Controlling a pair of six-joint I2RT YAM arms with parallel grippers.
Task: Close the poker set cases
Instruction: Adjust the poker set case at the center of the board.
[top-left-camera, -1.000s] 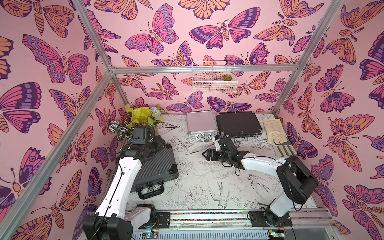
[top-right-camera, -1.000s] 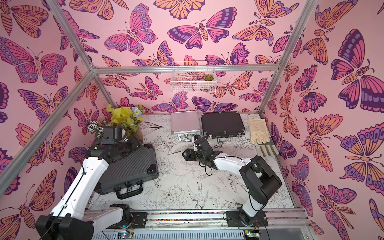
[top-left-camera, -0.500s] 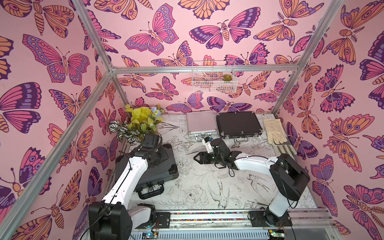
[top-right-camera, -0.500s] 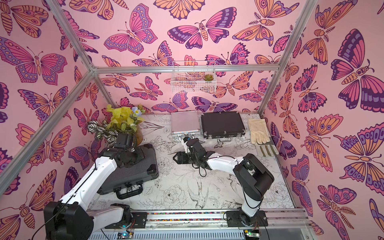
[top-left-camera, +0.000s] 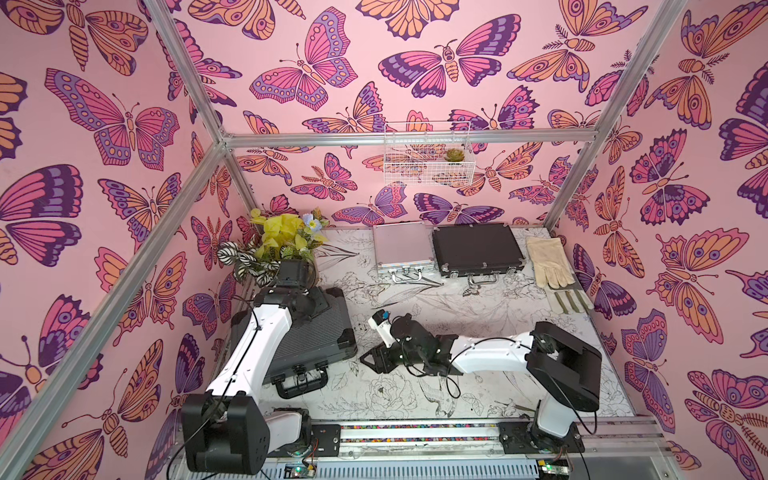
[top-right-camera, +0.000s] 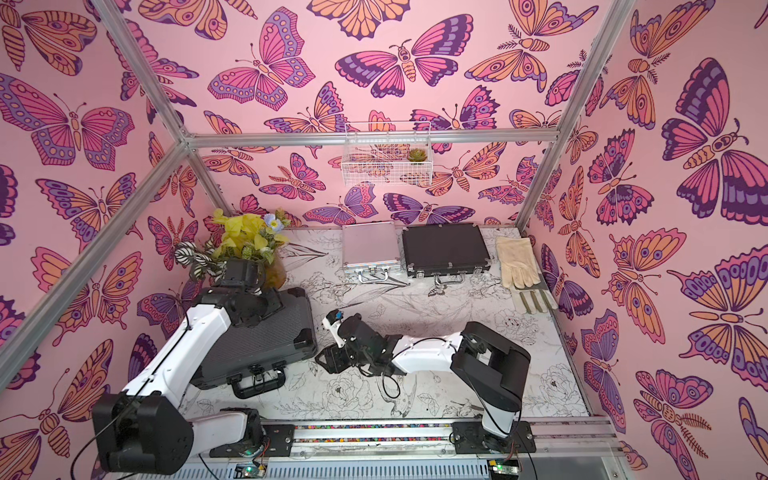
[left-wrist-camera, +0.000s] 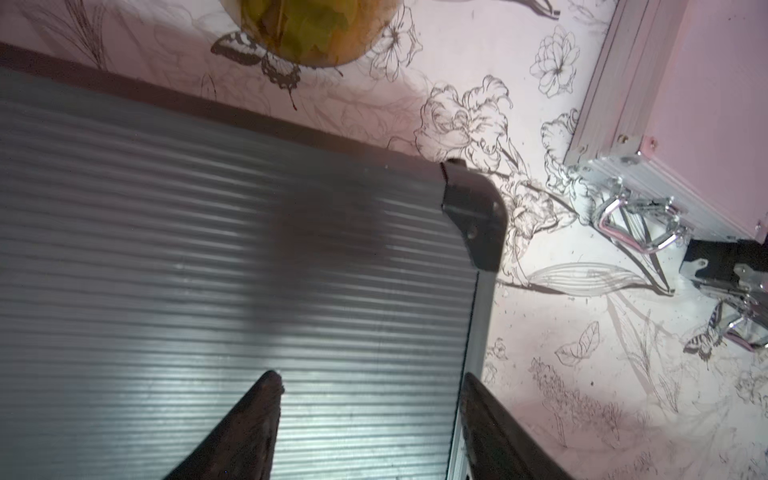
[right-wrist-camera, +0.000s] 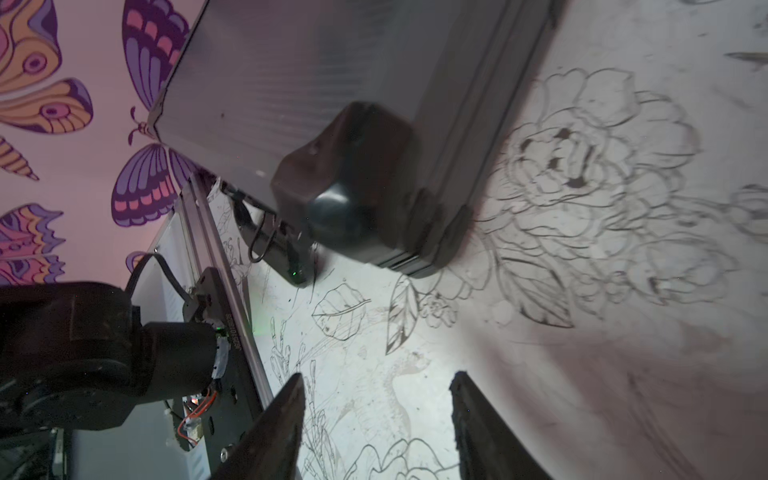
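Wide look first: the worktop (top-left-camera: 478, 316) carries all three cases, and every lid looks down. Biggest of the lot, the large black ribbed case (top-left-camera: 320, 345) lies on the robot's left, handle and latches facing the near edge, right where both sets of fingers can get at it. Whether those latches are snapped home, I can't tell from here. At the back, the medium black case (top-left-camera: 476, 249) lies flat with its handle toward us. Just beside it is the small silver case (top-left-camera: 401, 247), lying the same way. Both are parked out of the traffic and look finished. The cream glove (top-left-camera: 546, 262) lies beside the medium case, no part of this job.

Now the action. The left fingers (left-wrist-camera: 257, 415) are spread wide over the ribbed lid near its far right corner, holding nothing. That reads as a flat push to seat the lid, not a grab, though I can't tell whether they touch it. The right fingers (right-wrist-camera: 278, 428) are parted too, nothing between them but bare worktop, low and aimed at the big case's near right corner. My call: lining up on the front edge, to steady it or work a latch.
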